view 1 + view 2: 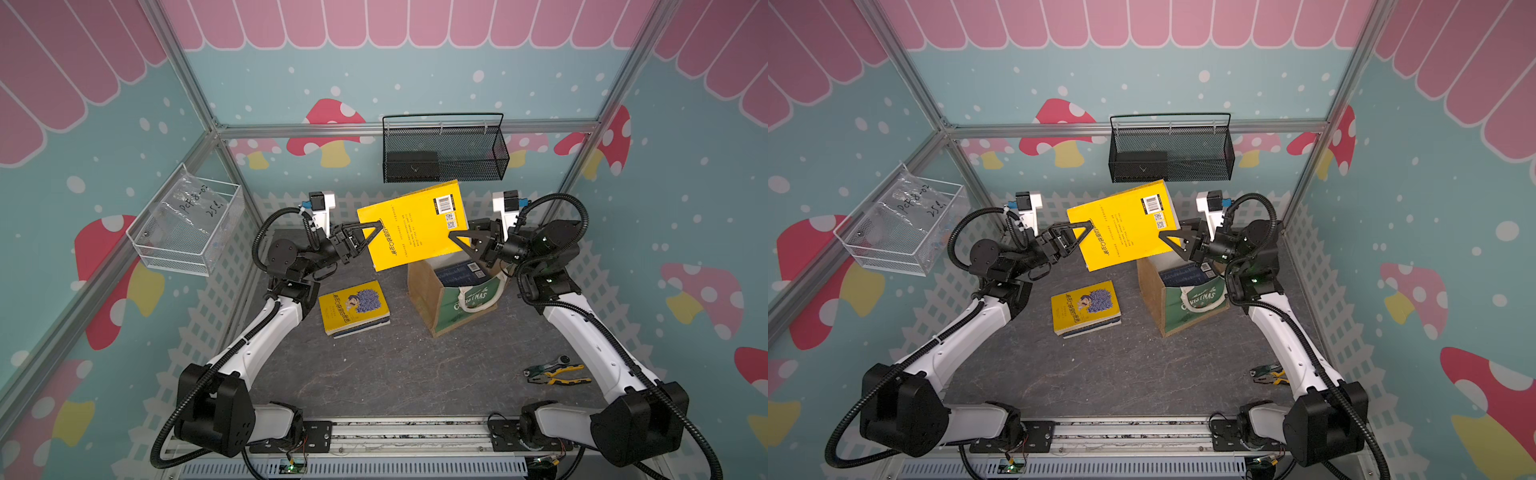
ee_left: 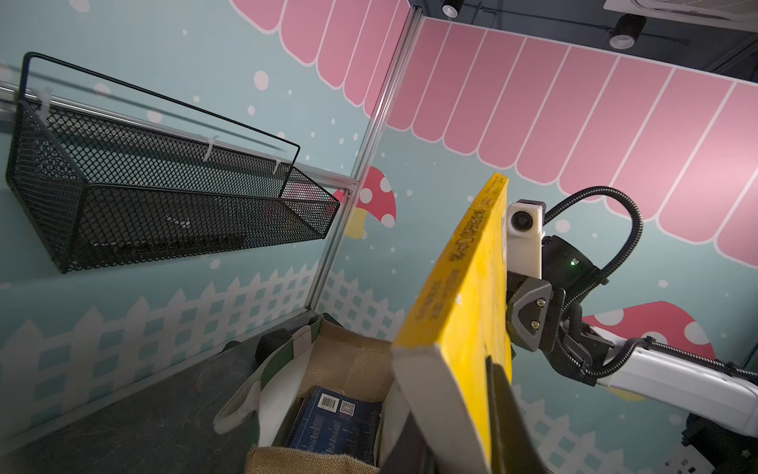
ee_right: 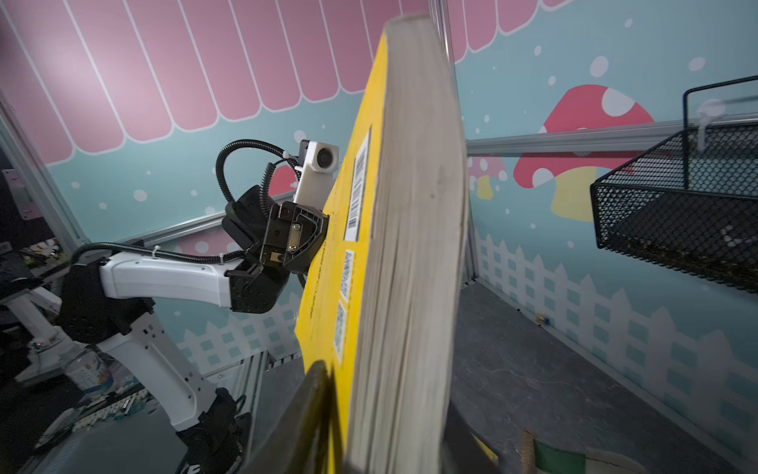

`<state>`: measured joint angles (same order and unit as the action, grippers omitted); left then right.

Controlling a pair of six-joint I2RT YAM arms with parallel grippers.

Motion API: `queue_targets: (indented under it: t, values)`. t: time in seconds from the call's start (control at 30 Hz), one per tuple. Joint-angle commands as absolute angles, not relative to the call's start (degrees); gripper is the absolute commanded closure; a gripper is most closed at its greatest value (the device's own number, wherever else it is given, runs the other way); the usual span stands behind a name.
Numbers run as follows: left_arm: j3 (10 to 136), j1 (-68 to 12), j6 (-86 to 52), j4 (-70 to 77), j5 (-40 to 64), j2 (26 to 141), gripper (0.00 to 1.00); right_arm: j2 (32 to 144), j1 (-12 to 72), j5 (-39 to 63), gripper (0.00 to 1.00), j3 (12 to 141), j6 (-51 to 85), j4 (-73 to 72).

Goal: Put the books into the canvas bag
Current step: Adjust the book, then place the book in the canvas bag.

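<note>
Yellow paperback book (image 1: pixel 411 224) hangs tilted above the tan jute canvas bag (image 1: pixel 420 291), left fingers (image 1: pixel 361 224) and right fingers (image 1: pixel 455 237) clamped on opposite edges; I'd turn it edge-down, then lower slowly inside.

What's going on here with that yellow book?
Both arms hold one yellow book in the air, tilted, by the open canvas bag: the left pincer grips one edge, the right pincer the opposite one. A navy book already lies inside the bag. A small stack topped by another yellow book waits on the table.
</note>
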<state>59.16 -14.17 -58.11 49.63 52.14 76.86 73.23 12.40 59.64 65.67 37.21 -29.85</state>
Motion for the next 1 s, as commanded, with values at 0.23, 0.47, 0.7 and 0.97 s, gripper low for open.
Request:
queue_targets:
  t: [0.23, 0.47, 0.7, 0.97]
  values:
    - [59.92, -13.53, -57.24, 47.13, 51.94, 75.84, 0.38, 74.21, 8.62, 60.92, 1.0, 72.93, 36.03, -16.24]
    - [63.47, -11.71, -35.8, 9.04, 43.77, 69.01, 0.19, 70.26, -7.77, 68.53, 1.0, 70.2, 35.5, -6.87]
    - [67.11, -11.26, -25.71, -10.52, 35.55, 66.17, 0.05, 70.28, -13.31, 63.87, 1.0, 74.53, 17.51, 20.07]
    - [67.44, -11.16, -21.98, -16.94, 35.25, 65.39, 0.01, 71.54, -11.66, 54.5, 1.0, 72.32, 9.71, 32.36]
